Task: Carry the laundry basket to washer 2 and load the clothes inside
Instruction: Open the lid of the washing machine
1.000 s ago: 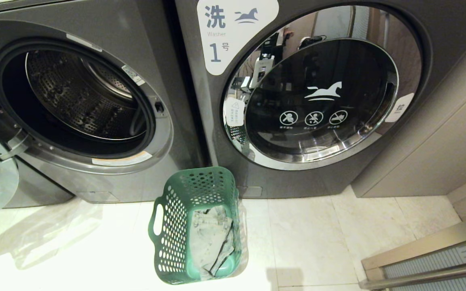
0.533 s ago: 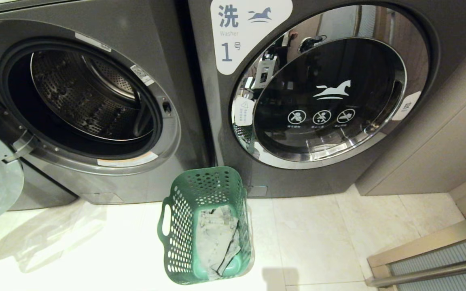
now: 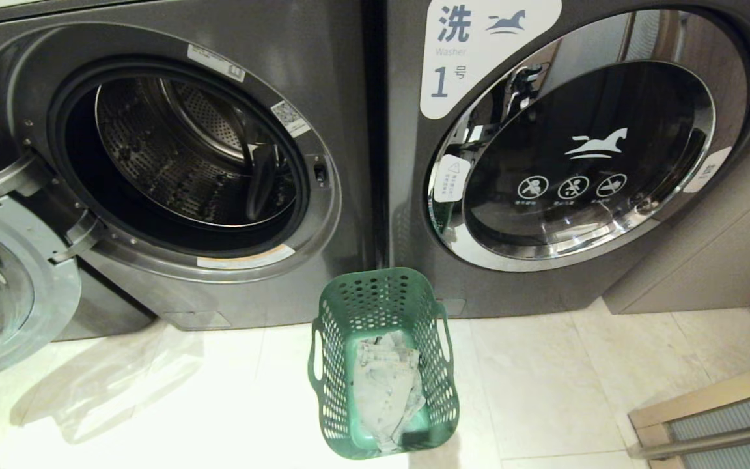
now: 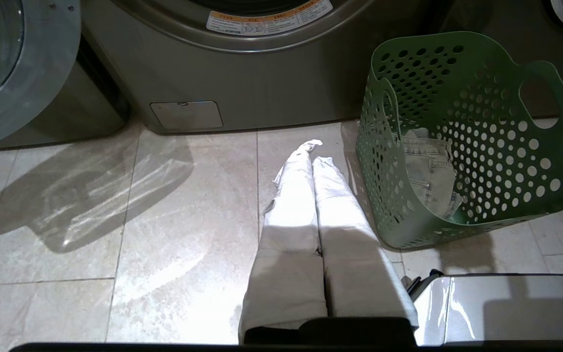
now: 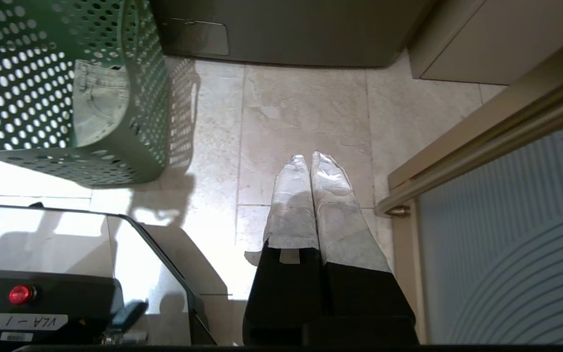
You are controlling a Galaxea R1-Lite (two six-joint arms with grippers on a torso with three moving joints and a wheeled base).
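Moving level, pinched shut and empty — left gripper [image 4: 311, 152] and right gripper [image 5: 308, 161] flanking the laundry basket [image 3: 381, 306] (left one nearer), clothes [image 3: 388, 384] inside.

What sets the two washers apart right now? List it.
Door: the left washer stands open, its door swung aside; the washer labelled 1 is shut.
Inside: the left washer's perforated steel drum shows; the washer labelled 1 shows only dark reflective glass with white icons.
Shared: both are dark grey front-loaders, side by side behind the laundry basket.
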